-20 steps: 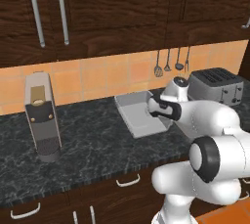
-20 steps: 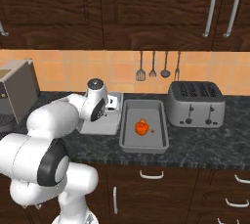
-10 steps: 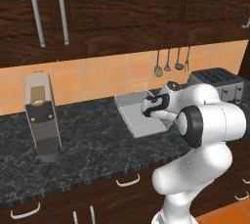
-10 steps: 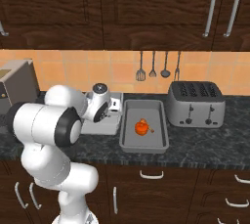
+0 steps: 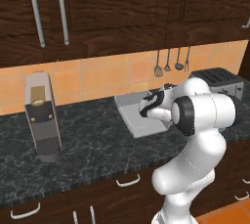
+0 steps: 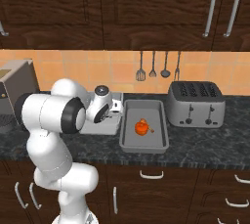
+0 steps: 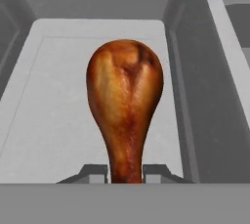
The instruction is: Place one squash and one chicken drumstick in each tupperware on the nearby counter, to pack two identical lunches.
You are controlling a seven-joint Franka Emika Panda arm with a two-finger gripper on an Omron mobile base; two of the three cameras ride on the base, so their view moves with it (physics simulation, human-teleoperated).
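1. Counter [image 5: 93,135] of black-grey marbled stone runs across your base views, above dark wood drawers with curved silver handles [image 6: 150,174].
2. Your white arm with dark joints reaches forward over that worktop from the base; its hand hangs low over the nearer grey tray.
3. At the far left of the stone in the left base view you have a tall grey coffee machine [image 5: 43,116]; at the right end sits the silver four-slot toaster [image 6: 195,103], with dark utensils hanging on the orange tile wall behind it.
4. Two shallow light-grey rectangular trays with sloped walls lie side by side, just beside each other: one tray [image 6: 145,142] next to the toaster, and the other tray [image 5: 134,120] under your hand.
5. In the toaster-side tray you can see a small orange squash [image 6: 141,127] resting on the floor of the tray.
6. In the hand view, the gripper [image 7: 126,171] is narrowed onto the thin bone end of a glossy brown chicken drumstick [image 7: 125,100]; you see its fat end pointing away over the pale floor of the tray below, whether it touches that floor you cannot tell.
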